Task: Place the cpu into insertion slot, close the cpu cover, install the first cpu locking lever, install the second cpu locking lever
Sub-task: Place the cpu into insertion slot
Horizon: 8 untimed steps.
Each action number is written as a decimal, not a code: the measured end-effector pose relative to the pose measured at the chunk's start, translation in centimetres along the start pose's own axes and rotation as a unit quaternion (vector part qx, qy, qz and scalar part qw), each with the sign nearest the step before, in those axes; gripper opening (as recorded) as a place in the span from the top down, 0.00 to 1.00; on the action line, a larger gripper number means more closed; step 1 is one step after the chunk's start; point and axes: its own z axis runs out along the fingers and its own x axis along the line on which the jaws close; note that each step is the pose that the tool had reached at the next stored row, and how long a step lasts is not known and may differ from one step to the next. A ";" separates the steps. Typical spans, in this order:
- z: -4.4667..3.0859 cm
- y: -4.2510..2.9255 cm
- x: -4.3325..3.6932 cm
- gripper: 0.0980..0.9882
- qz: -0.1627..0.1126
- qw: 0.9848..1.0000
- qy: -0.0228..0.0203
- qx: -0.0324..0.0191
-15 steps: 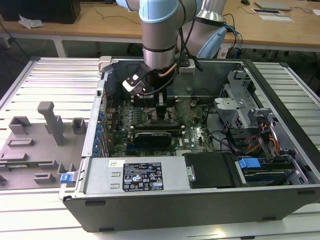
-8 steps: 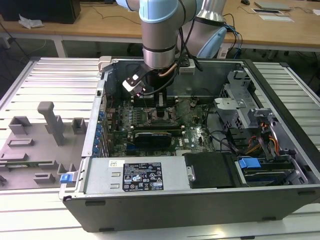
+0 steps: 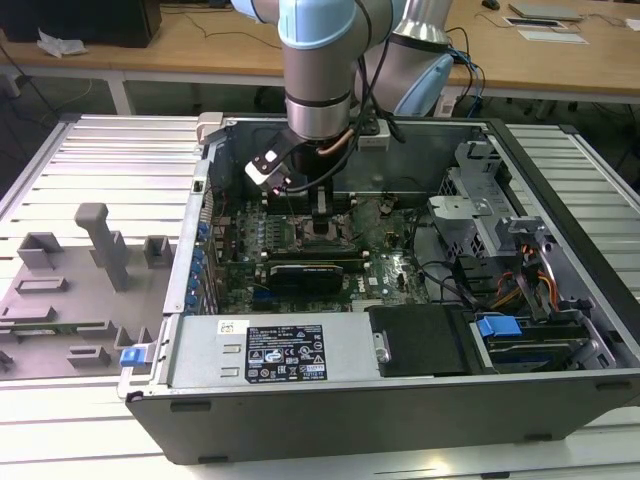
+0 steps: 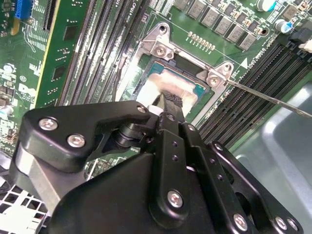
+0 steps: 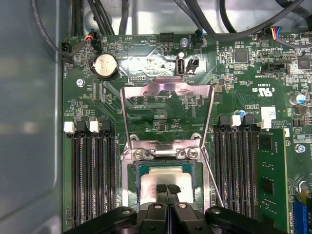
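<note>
The cpu (image 5: 158,176) (image 4: 168,83), a pale silvery square, lies flat in the insertion slot (image 5: 130,187) (image 4: 146,73) of the green motherboard. My gripper (image 5: 168,189) (image 4: 171,103) (image 3: 320,212) hangs straight over the chip's middle, its two black fingers pressed together with no gap. I cannot tell whether the tips touch the chip. The cpu cover (image 5: 168,90) stands swung up and open on its hinge beside the slot. A thin wire locking lever (image 5: 213,180) (image 4: 273,100) sticks out free beside the slot.
Black memory slots (image 5: 92,180) (image 5: 239,165) flank the socket, with a green card (image 5: 270,170) beyond them. A coin battery (image 5: 106,66) and cables sit past the cover. The case wall (image 5: 29,122), a drive bay (image 3: 480,210), the power supply (image 3: 300,350) and a grey fixture tray (image 3: 70,290) surround the work.
</note>
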 end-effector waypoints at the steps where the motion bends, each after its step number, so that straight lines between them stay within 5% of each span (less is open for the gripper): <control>1: 0.06 -0.01 -0.01 0.99 0.000 1.000 0.000 0.000; 8: 0.17 -0.01 0.01 0.99 0.000 1.000 0.002 0.000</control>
